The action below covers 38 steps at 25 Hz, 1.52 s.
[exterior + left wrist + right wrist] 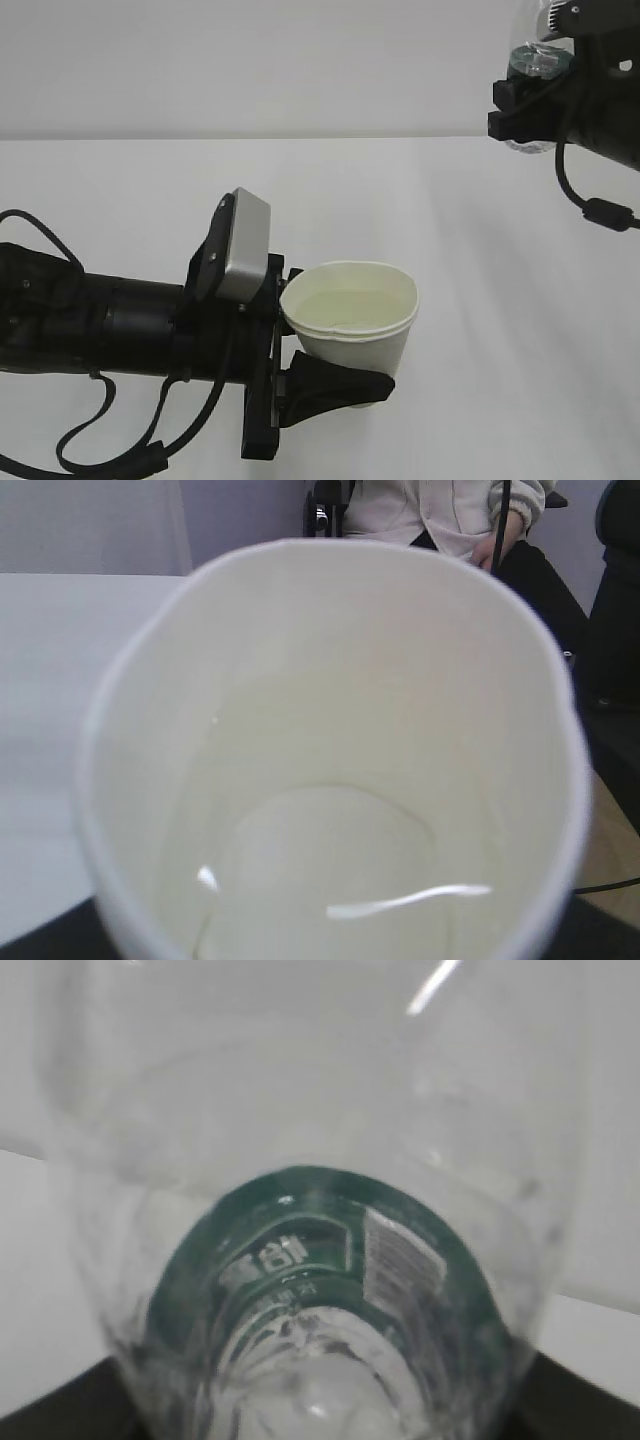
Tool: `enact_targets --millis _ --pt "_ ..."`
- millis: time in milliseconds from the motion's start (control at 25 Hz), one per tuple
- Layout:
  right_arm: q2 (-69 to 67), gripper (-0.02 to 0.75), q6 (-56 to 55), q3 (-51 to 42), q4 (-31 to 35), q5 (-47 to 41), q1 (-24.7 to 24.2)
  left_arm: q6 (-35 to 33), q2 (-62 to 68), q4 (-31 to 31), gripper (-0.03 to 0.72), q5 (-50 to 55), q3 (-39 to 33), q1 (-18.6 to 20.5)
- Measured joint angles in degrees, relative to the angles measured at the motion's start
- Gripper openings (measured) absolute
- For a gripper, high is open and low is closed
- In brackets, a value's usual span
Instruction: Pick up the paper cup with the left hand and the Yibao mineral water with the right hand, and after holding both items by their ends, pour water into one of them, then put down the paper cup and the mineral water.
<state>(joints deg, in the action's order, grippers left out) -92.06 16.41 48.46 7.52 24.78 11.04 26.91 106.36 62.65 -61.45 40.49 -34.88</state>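
My left end effector (330, 385) pinched the paper cup (352, 315), upright, water inside, above the desk's (480, 250) near edge. My right end effector (525, 105) clamped the Yibao mineral water (535, 65), raised well apart toward the far right; both needed lowering.

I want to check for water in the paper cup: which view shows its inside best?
The left wrist view: it looks straight into the paper cup, with glints near its bottom. The exterior view shows the cup's outside and rim. The right wrist view shows none of it.
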Motion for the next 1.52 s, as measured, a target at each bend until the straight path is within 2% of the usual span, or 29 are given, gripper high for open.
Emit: enact_targets --millis 760,1120,1520 --pt "0.0 0.426 1.3 0.0 1.8 -1.3 -2.6 0.0 0.0 0.0 0.418 0.0 0.0 0.0" --pt "0.0 0.426 5.6 0.0 8.6 -1.5 -2.7 0.0 0.0 0.0 0.418 0.0 0.0 0.0" --pt "0.0 0.426 7.2 0.0 11.1 -1.7 -5.1 0.0 0.0 0.0 0.418 0.0 0.0 0.0"
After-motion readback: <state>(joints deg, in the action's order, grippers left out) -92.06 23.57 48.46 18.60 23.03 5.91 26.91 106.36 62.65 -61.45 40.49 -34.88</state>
